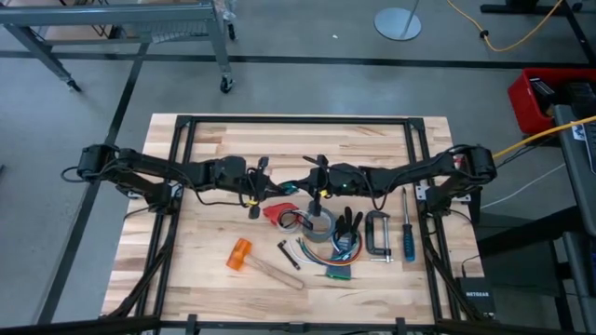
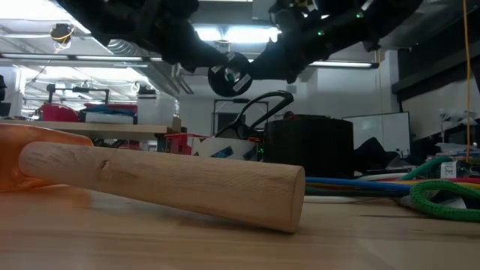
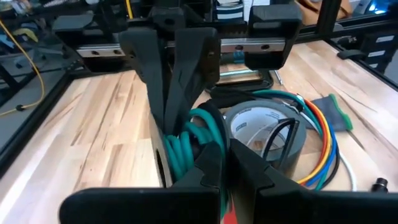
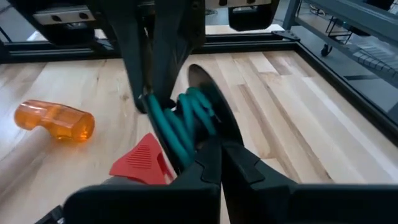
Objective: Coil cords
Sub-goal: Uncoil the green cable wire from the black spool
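Both arms meet over mid bench. Left gripper & right gripper face each other, jaws of each pressed together on the cord. Cord is wound into teal loops w/ a dark part, held up off the wood between the 2 grippers. Below/near: tape roll, red piece, orange-headed hammer, colored wire bundle, clamp, screwdriver.
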Robot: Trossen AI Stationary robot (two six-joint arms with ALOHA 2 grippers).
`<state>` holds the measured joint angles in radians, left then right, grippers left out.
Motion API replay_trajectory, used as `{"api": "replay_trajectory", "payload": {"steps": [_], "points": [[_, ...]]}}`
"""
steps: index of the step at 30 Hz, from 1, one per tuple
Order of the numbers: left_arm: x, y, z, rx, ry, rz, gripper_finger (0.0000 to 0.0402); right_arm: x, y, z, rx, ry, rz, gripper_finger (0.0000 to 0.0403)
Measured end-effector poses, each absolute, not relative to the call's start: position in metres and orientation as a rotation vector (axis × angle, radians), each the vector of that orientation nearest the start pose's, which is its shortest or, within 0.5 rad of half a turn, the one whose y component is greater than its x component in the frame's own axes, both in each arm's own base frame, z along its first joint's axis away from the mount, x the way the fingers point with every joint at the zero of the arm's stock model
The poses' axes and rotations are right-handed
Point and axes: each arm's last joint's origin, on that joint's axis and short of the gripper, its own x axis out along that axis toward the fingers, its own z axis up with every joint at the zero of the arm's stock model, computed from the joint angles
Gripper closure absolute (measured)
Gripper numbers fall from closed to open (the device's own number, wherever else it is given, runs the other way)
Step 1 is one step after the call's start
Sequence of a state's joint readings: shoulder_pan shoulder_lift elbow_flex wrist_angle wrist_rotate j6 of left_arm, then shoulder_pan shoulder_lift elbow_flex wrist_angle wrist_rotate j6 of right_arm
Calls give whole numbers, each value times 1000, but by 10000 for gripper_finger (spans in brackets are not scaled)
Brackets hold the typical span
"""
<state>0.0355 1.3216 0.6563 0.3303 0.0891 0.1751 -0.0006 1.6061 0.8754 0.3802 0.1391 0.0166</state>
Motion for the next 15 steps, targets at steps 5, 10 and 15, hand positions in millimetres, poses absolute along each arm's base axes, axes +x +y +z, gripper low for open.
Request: {"api": "replay_trajectory", "payload": {"steps": [5, 10, 15], "points": [[275, 7, 222, 147, 348, -85, 400, 347, -4, 219, -9, 346, -140, 400], [275, 7, 222, 147, 351, -86, 400, 348, -4, 220, -4, 337, -122, 399], [275, 7, 222, 147, 352, -86, 400, 348, -4, 221, 0, 324, -114, 399]]}}
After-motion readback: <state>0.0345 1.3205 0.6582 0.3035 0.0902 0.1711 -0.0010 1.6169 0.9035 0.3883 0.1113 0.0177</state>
